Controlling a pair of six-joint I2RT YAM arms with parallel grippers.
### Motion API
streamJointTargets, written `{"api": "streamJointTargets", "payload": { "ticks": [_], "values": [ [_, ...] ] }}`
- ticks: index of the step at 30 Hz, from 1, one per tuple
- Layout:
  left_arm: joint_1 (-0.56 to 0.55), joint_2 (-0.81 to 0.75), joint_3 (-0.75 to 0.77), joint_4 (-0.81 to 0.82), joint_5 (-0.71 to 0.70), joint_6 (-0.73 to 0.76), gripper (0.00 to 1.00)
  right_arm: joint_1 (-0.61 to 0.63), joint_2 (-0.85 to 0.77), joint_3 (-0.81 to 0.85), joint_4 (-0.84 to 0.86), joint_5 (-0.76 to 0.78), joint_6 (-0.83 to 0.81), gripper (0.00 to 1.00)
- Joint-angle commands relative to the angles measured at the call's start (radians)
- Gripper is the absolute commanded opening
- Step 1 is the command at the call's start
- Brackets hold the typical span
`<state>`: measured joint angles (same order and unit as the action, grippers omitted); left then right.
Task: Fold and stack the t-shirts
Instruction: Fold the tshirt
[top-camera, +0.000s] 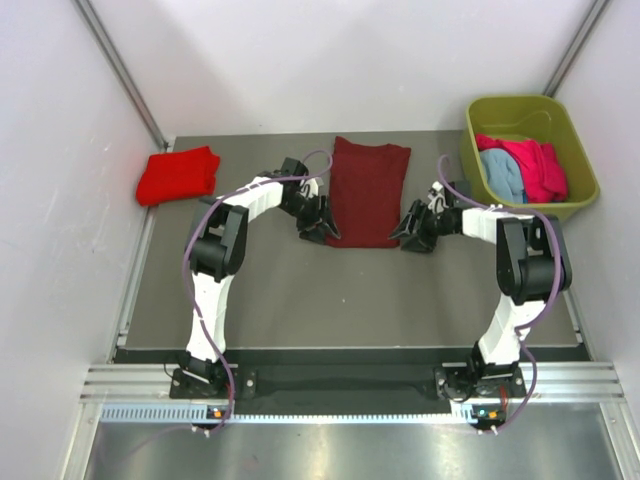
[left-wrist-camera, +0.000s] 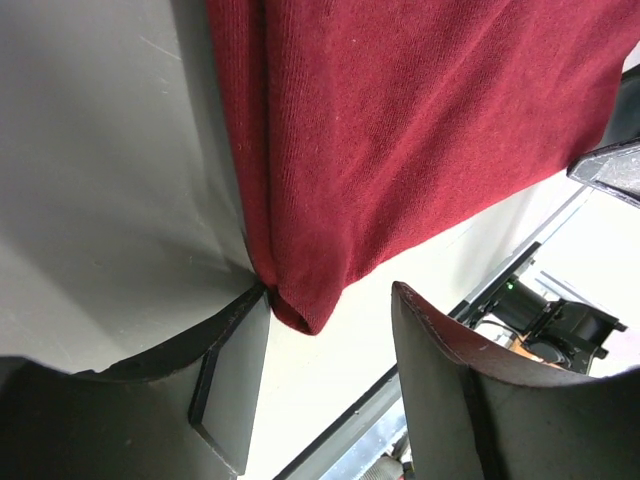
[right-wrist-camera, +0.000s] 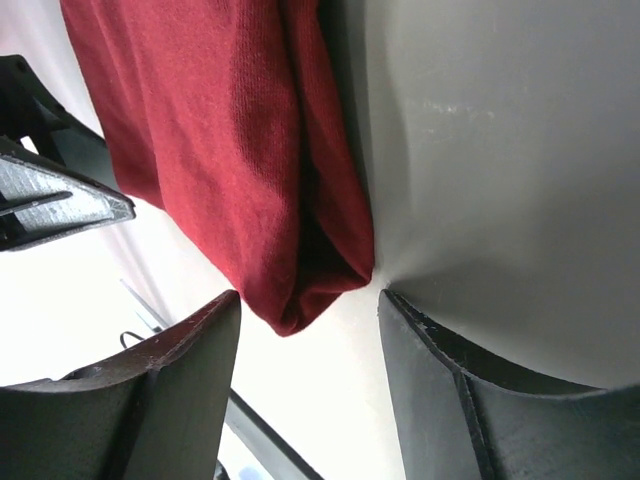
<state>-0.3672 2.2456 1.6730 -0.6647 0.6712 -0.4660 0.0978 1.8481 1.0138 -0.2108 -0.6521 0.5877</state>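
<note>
Olive-green plastic tub (top-camera: 520, 115), far right corner of dark grey table (top-camera: 350, 290); white walls (top-camera: 60, 150) around.

Maroon t-shirt (top-camera: 366, 190), red t-shirt (top-camera: 178, 175), pink t-shirt (top-camera: 537, 166), blue t-shirt (top-camera: 500, 176), olive tub (top-camera: 515, 100).

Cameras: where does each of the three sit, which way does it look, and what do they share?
Top external: fixed above and behind, looking down on the table, left arm, right arm, maroon t-shirt and olive-green tub.
Left wrist: on the left arm, looking past its open left tool at a shirt corner.
Right wrist: on the right arm, past its open right tool at the other near corner.
Shared: all three show the maroon t-shirt.
</note>
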Motion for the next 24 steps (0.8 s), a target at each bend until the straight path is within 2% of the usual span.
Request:
{"api": "streamJointTargets", "payload": {
  "ticks": [1, 7, 9, 11, 12, 15, 16, 17, 18, 19, 20, 24],
  "values": [
    [-0.003, 0.063, -0.019, 0.014, -0.065, 0.02, 0.57, 0.02, 0.051, 0.003, 0.022, 0.066, -0.011, 0.59],
    [-0.003, 0.063, -0.025, 0.016, -0.073, 0.018, 0.55, 0.037, 0.098, 0.039, 0.037, 0.077, 0.009, 0.57],
    [-0.003, 0.066, -0.022, 0.016, -0.073, 0.02, 0.54, 0.045, 0.103, 0.04, 0.05, 0.074, 0.015, 0.53],
    [-0.003, 0.068, -0.022, 0.016, -0.074, 0.02, 0.51, 0.054, 0.109, 0.039, 0.062, 0.062, 0.02, 0.45],
    [-0.003, 0.068, -0.024, 0.016, -0.076, 0.021, 0.49, 0.056, 0.111, 0.04, 0.067, 0.062, 0.023, 0.32],
    [-0.003, 0.066, -0.025, 0.017, -0.075, 0.024, 0.43, 0.057, 0.106, 0.04, 0.06, 0.062, 0.018, 0.11],
    [-0.003, 0.065, -0.027, 0.02, -0.071, 0.026, 0.41, 0.057, 0.102, 0.039, 0.06, 0.065, 0.018, 0.08],
    [-0.003, 0.063, -0.029, 0.022, -0.068, 0.027, 0.36, 0.057, 0.099, 0.039, 0.059, 0.068, 0.015, 0.04],
    [-0.003, 0.06, -0.033, 0.024, -0.061, 0.029, 0.24, 0.057, 0.094, 0.034, 0.054, 0.071, 0.011, 0.0],
    [-0.003, 0.057, -0.033, 0.022, -0.058, 0.036, 0.18, 0.059, 0.088, 0.034, 0.05, 0.074, 0.009, 0.0],
    [-0.003, 0.045, -0.035, 0.017, -0.061, 0.041, 0.02, 0.054, 0.074, 0.031, 0.045, 0.075, 0.006, 0.0],
    [-0.003, -0.001, -0.05, 0.014, -0.047, 0.055, 0.0, 0.043, 0.007, 0.023, 0.004, 0.085, -0.011, 0.0]
  ]
}}
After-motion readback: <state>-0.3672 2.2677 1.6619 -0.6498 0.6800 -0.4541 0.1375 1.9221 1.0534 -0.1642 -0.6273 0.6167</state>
